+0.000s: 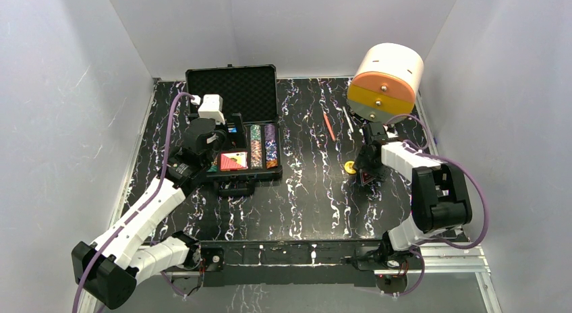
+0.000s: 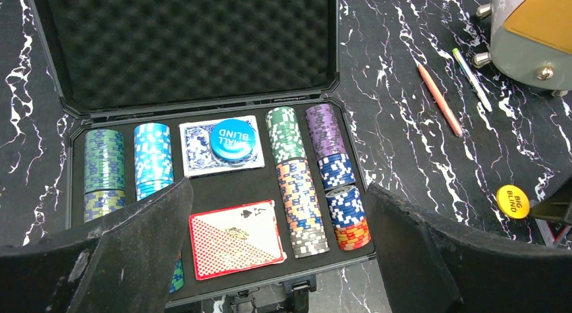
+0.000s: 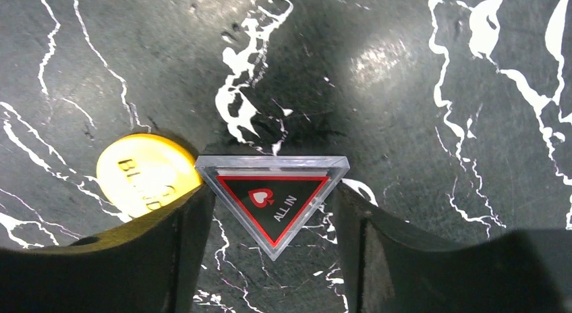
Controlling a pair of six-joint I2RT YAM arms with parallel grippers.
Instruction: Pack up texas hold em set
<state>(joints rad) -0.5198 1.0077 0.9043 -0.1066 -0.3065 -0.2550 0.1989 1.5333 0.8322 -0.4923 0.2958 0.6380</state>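
The black foam-lined case (image 1: 231,83) lies open at the back left; it also shows in the left wrist view (image 2: 202,97). Its tray holds rows of striped chips (image 2: 300,185), a red card deck (image 2: 236,237) and a blue deck (image 2: 195,148) with a blue blind button (image 2: 233,139) on it. My left gripper (image 2: 276,191) hovers open and empty above the case's front half (image 1: 226,131). My right gripper (image 3: 272,191) is down at the table, open, its fingers straddling a clear triangular ALL IN marker (image 3: 273,202). A yellow blind button (image 3: 141,173) lies just left of it (image 1: 350,166).
A big white-and-orange cylinder (image 1: 386,80) stands at the back right, above my right gripper. An orange pen (image 1: 328,126) and a white pen (image 1: 349,119) lie between the case and the cylinder. White walls close in the black marbled table (image 1: 303,205).
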